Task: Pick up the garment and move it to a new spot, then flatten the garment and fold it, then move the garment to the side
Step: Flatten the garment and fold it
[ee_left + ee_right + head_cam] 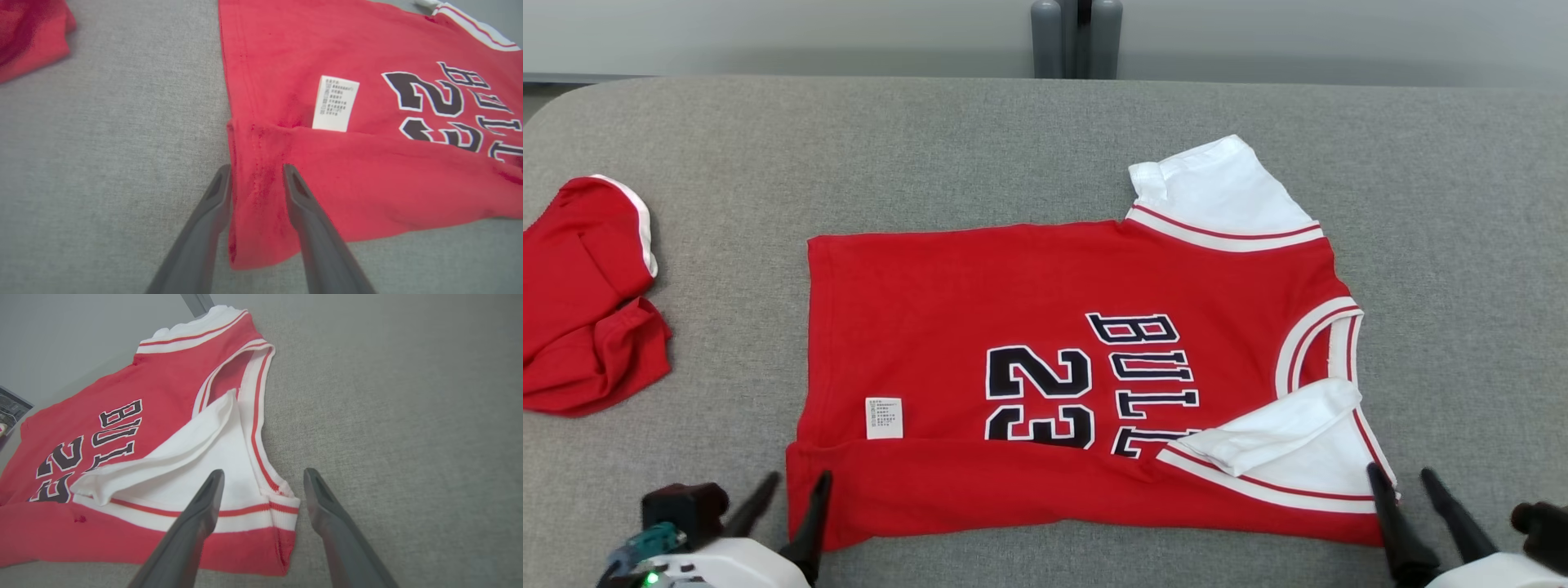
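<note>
The garment (1013,286) is a red jersey with white sleeves and the print "BULLS 23". It lies flat across the grey table, and its near long edge is folded up over the front in a strip. A white care label (884,418) shows at the fold. My left gripper (799,478) stands open at the near left corner. In the left wrist view that gripper (256,168) has its fingers either side of the garment's (367,163) hem. My right gripper (1399,472) is open at the near right corner, where it (263,472) straddles the edge of the white sleeve (229,457).
A second red piece of clothing (580,302) with white trim lies crumpled at the table's left edge. Two grey posts (1076,37) stand behind the far edge. The grey table (1462,204) has bare cloth to the right of the jersey and beyond it.
</note>
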